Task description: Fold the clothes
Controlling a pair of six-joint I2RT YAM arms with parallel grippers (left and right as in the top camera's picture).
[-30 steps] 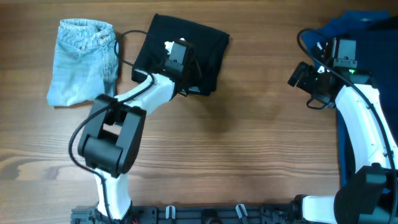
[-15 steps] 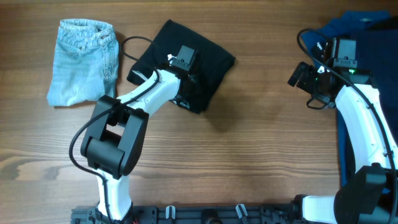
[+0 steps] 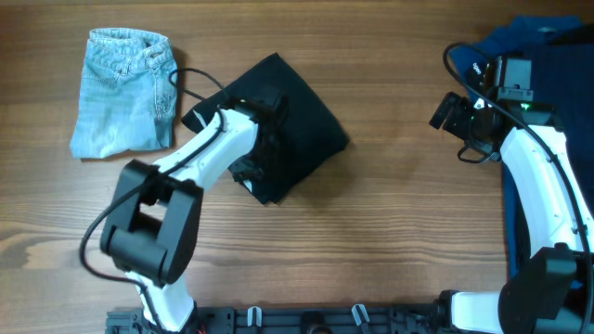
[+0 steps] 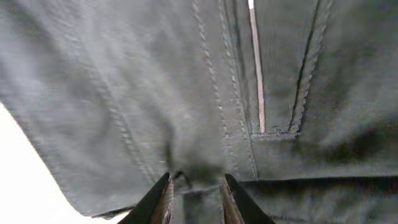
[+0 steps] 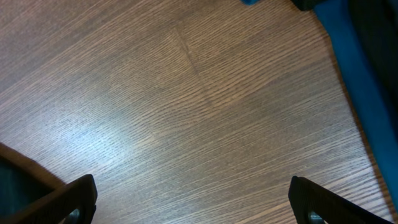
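Note:
The black garment [image 3: 302,116] lies folded and turned like a diamond on the wood table, left of centre. My left gripper [image 3: 257,167] is letting go of its near-left edge. The left wrist view shows black fabric with seams and a pocket line [image 4: 249,93], and a fold of it loose between the opening fingers [image 4: 196,186]. My right gripper [image 3: 445,113] is open and empty over bare wood at the right. Its fingers are spread wide in the right wrist view [image 5: 193,199].
A folded light-blue denim garment [image 3: 125,88] lies at the back left. Dark blue cloth [image 3: 529,37] lies at the back right and along the right edge; it also shows in the right wrist view [image 5: 373,112]. A black cable [image 3: 190,70] loops between the denim and the black garment.
My left gripper has pulled the black garment toward the front and turned it from square to diamond. The right arm has not moved.

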